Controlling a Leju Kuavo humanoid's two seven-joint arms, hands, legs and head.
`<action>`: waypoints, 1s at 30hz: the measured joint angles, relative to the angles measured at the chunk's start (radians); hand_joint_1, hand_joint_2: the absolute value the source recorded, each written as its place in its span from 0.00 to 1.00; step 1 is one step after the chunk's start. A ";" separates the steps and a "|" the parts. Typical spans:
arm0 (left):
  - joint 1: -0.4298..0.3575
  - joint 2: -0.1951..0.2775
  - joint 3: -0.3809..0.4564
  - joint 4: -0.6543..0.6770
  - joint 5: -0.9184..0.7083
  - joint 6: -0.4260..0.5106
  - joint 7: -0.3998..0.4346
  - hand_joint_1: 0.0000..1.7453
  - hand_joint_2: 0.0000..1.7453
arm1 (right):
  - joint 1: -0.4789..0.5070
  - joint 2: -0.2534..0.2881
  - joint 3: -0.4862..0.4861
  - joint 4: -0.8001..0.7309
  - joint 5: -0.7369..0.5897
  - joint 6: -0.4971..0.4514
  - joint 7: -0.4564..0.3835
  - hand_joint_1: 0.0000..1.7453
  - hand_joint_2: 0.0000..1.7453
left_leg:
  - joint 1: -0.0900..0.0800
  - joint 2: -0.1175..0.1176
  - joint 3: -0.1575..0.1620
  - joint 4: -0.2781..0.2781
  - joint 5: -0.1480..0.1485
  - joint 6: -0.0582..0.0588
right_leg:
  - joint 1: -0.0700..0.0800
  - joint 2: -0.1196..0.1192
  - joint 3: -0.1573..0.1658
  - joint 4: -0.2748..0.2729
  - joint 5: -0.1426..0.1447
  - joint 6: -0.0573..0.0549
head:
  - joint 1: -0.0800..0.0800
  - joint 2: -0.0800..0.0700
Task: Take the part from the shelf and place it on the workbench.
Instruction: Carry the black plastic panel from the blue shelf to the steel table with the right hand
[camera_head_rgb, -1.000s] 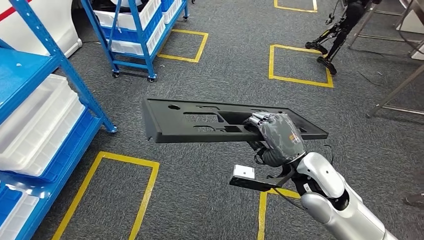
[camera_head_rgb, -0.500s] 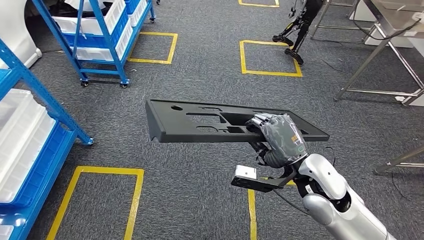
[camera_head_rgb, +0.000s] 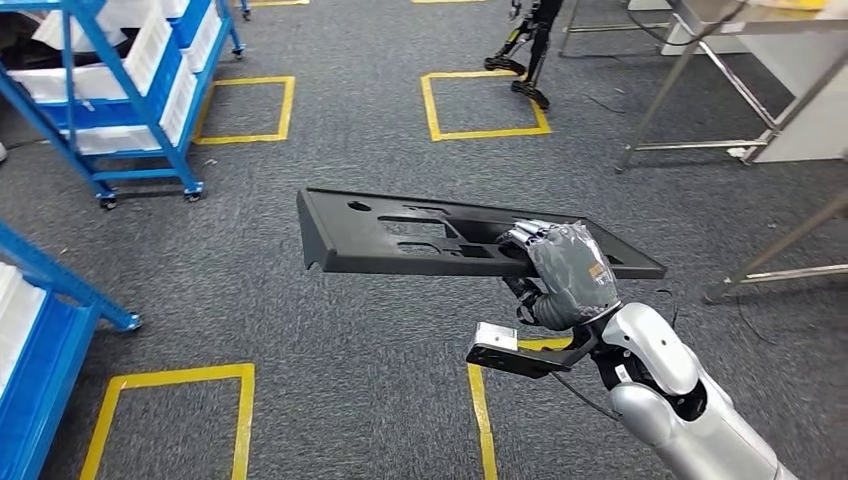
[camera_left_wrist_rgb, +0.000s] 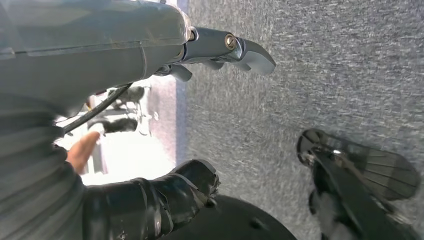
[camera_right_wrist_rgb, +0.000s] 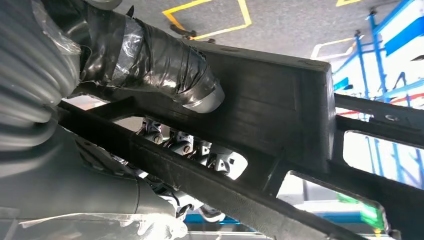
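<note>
Above the carpeted floor (camera_head_rgb: 330, 330), the right hand (camera_head_rgb: 565, 272) grips the black part (camera_head_rgb: 420, 235), fingers (camera_right_wrist_rgb: 190, 145) hooked through a slot; left hand (camera_left_wrist_rgb: 150, 150) empty, fingers apart. Pickup done; placement on the table (camera_head_rgb: 760, 15) remains.

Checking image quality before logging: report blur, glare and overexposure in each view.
Head view: sharp and evenly lit, black part in the right hand crisp. Left wrist view: left hand in focus, background blown out white, dark foot-like shape smeared. Right wrist view: openings in the part overexposed.

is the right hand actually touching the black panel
Touching. In the right wrist view the right hand has its thumb against the black panel and fingers through its slot.
</note>
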 joint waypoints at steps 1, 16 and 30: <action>0.000 0.000 0.000 0.000 -0.001 -0.002 0.004 0.00 1.00 | 0.000 0.002 0.000 0.000 -0.001 0.001 0.000 1.00 1.00 | 0.000 -0.005 0.017 -0.051 0.041 0.001 | -0.001 0.014 0.000 0.006 -0.004 0.002 | 0.000 0.000; 0.001 -0.001 0.001 0.000 -0.013 -0.008 0.023 0.00 1.00 | -0.001 0.008 -0.009 0.000 -0.005 0.007 -0.002 1.00 1.00 | -0.002 0.046 0.109 -0.258 0.118 0.042 | -0.013 -0.051 -0.128 0.242 -0.088 0.061 | 0.005 0.000; 0.000 -0.004 0.001 0.000 -0.019 -0.008 0.022 0.00 1.00 | -0.010 0.017 -0.013 0.000 -0.005 0.008 -0.002 1.00 1.00 | -0.001 0.002 -0.016 0.017 -0.007 0.002 | 0.006 -0.007 0.008 -0.004 -0.004 -0.004 | 0.004 0.000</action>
